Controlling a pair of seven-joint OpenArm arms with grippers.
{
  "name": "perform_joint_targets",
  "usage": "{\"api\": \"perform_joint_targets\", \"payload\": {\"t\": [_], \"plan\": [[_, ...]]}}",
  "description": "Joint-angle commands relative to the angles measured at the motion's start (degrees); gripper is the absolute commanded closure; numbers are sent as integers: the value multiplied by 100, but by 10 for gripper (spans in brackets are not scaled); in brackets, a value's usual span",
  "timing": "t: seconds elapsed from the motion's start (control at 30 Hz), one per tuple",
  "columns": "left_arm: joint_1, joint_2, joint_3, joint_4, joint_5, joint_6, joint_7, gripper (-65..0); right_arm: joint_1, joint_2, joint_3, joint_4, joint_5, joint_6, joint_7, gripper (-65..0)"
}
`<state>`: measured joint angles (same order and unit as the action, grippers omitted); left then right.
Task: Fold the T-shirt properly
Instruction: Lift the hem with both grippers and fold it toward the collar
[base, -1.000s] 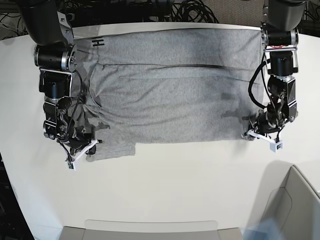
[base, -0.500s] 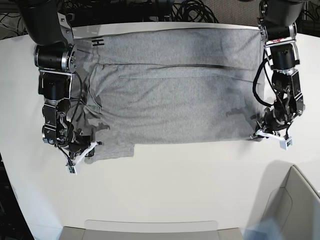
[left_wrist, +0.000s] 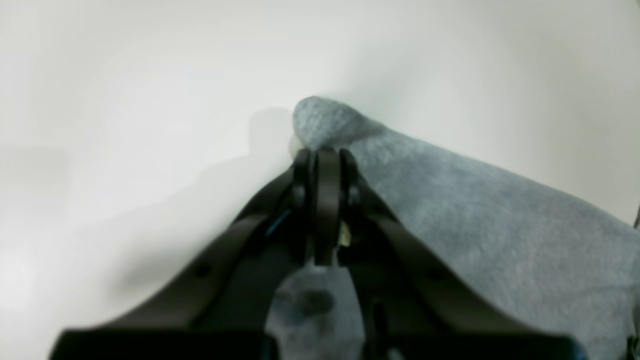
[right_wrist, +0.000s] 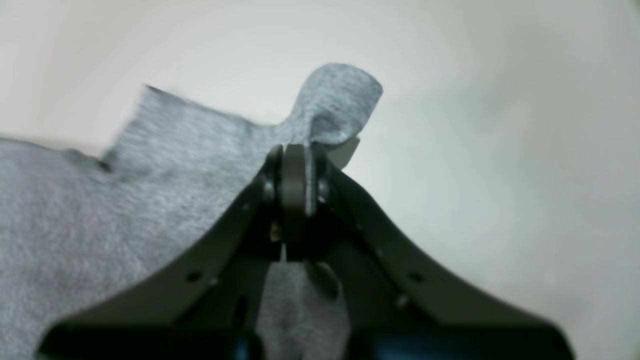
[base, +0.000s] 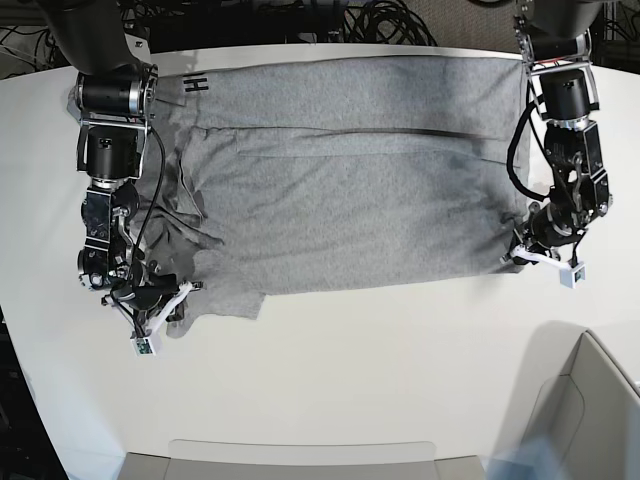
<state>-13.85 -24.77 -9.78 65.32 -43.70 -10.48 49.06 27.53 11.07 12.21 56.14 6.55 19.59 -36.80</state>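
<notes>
The T-shirt (base: 350, 170) lay spread on the white surface (base: 350, 380), and the left end effector (left_wrist: 322, 155) and the right end effector (right_wrist: 295, 150) each clenched a near corner, so both should lift evenly to fold it straight.

The soft grey cotton T-shirt (base: 350, 190) lies spread out wide and mostly flat on the white table (base: 330, 380). Its top edge is folded over, and small black letters show at its top left corner. Its two bottom corners are lifted up a little.
</notes>
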Motion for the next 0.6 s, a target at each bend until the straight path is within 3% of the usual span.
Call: {"api": "perform_joint_targets", "payload": {"t": [0.0, 0.13, 0.33, 0.57], "plan": [[-70, -112, -46, 233, -126, -46, -84, 0, 82, 58, 6, 237, 53, 14, 27, 0], [132, -120, -46, 409, -408, -38, -84, 0, 21, 58, 23, 509, 53, 14, -184, 0], [440, -129, -591, 664, -698, -38, -57, 0, -102, 84, 23, 896, 53, 32, -167, 0], [501, -120, -925, 1182, -680, -46, 628, 0, -102, 93, 32, 1274, 53, 32, -167, 0]]}}
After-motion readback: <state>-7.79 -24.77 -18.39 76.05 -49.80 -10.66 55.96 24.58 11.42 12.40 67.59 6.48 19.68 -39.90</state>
